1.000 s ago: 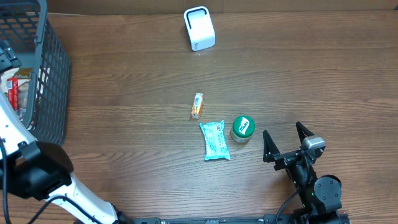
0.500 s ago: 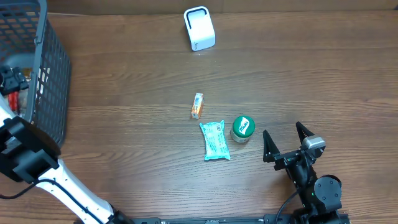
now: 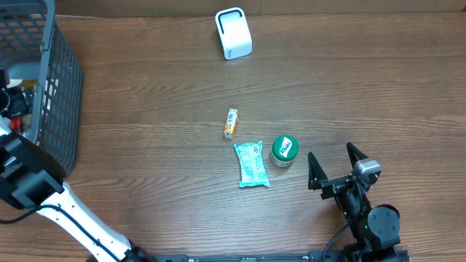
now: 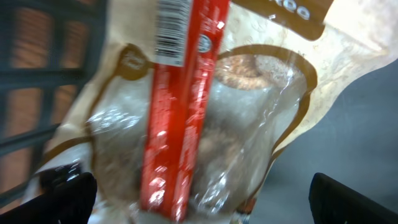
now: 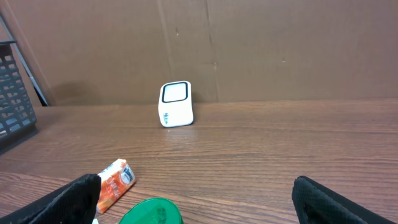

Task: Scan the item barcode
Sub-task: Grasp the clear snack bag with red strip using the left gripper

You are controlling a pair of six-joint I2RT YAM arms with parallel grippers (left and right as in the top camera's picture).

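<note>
My left gripper (image 3: 10, 102) reaches into the dark mesh basket (image 3: 58, 94) at the far left and stands open. In the left wrist view its fingertips (image 4: 68, 196) flank a clear snack bag (image 4: 249, 106) with brown trim. On the bag lies a red stick pack (image 4: 180, 106), a barcode (image 4: 172, 31) at its top end. Nothing is gripped. The white scanner box (image 3: 233, 33) stands at the table's far edge, also seen ahead as the scanner (image 5: 176, 104) in the right wrist view. My right gripper (image 3: 337, 166) rests open near the front right, holding nothing.
On the wooden table lie a small orange pack (image 3: 231, 123), a teal packet (image 3: 251, 164) and a green-lidded jar (image 3: 284, 149), just left of the right gripper. The orange pack (image 5: 112, 185) and green lid (image 5: 149, 211) show low in the right wrist view.
The left arm has shifted at the basket, its forearm swinging left and the gripper settling over the packs inside. The right arm and table items have not moved.
</note>
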